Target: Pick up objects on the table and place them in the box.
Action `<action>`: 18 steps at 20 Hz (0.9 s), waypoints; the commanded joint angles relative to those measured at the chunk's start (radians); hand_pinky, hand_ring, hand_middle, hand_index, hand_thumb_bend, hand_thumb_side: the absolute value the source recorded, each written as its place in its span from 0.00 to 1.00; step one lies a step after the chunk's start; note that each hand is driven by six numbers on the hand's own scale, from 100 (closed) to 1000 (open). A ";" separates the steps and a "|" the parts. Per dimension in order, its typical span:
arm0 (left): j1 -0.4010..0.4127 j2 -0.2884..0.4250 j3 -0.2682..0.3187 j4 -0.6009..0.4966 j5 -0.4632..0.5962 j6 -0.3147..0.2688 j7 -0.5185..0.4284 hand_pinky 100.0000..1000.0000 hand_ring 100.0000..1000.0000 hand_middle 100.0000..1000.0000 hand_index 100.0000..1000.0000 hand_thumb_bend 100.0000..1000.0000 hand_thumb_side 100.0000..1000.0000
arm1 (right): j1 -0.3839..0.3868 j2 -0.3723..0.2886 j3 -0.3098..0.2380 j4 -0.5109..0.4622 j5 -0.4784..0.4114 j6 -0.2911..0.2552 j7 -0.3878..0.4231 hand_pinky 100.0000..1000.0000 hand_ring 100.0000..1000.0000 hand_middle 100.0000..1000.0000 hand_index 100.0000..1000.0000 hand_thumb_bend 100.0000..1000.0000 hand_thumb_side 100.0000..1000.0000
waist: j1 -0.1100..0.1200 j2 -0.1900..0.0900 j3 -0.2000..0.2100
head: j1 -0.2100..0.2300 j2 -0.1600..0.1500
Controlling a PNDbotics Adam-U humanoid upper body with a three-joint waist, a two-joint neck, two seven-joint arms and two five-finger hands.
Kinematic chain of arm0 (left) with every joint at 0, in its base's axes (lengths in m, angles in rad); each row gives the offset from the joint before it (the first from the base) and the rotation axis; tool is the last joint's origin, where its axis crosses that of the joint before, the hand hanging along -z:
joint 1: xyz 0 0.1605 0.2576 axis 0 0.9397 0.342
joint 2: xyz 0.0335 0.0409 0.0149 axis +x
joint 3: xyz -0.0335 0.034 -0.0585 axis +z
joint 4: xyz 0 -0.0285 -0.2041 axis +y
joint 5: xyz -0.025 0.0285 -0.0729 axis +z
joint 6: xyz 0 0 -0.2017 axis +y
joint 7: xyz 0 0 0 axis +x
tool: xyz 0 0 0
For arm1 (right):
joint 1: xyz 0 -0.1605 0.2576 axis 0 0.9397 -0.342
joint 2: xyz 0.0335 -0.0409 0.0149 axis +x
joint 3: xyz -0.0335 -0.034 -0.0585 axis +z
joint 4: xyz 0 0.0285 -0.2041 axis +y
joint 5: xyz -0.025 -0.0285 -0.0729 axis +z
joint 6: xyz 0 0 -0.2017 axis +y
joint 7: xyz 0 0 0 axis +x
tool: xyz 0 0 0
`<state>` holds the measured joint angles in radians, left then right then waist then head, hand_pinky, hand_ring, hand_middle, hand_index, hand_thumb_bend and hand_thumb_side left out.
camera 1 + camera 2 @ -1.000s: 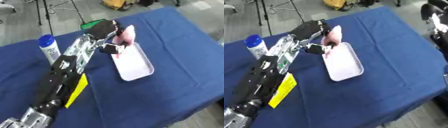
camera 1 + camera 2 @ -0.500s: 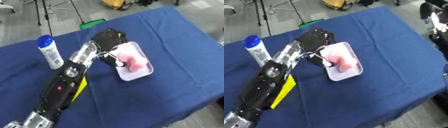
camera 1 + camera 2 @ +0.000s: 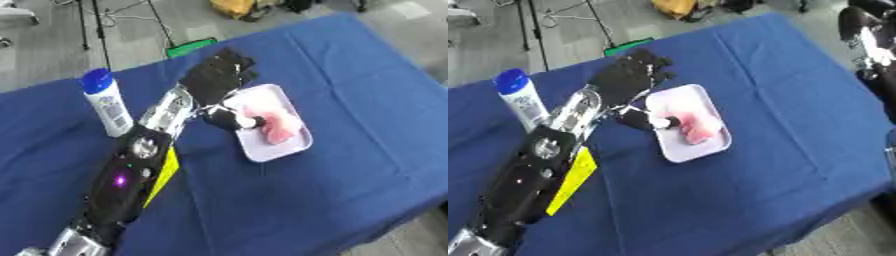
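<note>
A shallow white tray (image 3: 296, 146) lies on the blue tablecloth near the middle, and a soft pink object (image 3: 273, 126) lies inside it. My left arm reaches in from the lower left. My left hand (image 3: 217, 79) hovers at the tray's far left rim, fingers spread and relaxed, its thumb tip beside the pink object and not closed on it. A white bottle with a blue cap (image 3: 105, 102) stands upright left of the arm. A flat yellow item (image 3: 164, 174) lies partly under my forearm. My right hand (image 3: 866, 31) shows only as a black and silver shape at the right edge.
A green flat thing (image 3: 194, 48) sits just past the table's far edge. The blue cloth (image 3: 350, 190) stretches bare to the right and front of the tray. Stands and cables are on the floor behind.
The left hand brought the pink object down from above the tray's far end into the tray and let go. The fingers have since spread and drawn back slightly.
</note>
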<state>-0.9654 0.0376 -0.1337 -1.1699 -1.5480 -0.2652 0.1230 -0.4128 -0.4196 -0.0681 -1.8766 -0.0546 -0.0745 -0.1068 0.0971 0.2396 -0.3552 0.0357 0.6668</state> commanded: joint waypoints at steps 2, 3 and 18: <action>-0.013 0.102 0.078 -0.319 0.371 0.115 0.111 0.85 0.86 0.86 0.85 0.56 0.90 | 0.008 -0.018 -0.017 -0.007 0.005 0.004 -0.005 0.84 0.83 0.84 0.82 0.37 0.41 | -0.004 -0.045 0.027 | -0.021 0.008; -0.007 0.135 0.089 -0.388 0.464 0.136 0.108 0.85 0.86 0.86 0.85 0.56 0.90 | 0.011 -0.019 -0.019 -0.005 0.006 0.004 -0.006 0.84 0.83 0.84 0.82 0.37 0.41 | -0.004 -0.046 0.036 | -0.025 0.010; 0.424 0.356 0.269 -0.616 1.244 0.223 0.101 0.69 0.76 0.79 0.81 0.51 0.81 | 0.046 -0.030 -0.040 0.003 0.016 0.012 -0.003 0.82 0.81 0.84 0.82 0.36 0.41 | 0.005 -0.021 0.228 | -0.075 0.006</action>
<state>-0.5340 0.3801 0.1151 -1.7702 -0.3239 -0.0463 0.2187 -0.3593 -0.4205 -0.0988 -1.8636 -0.0451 -0.0611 -0.1140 0.0971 0.2305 -0.1247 -0.0363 0.6766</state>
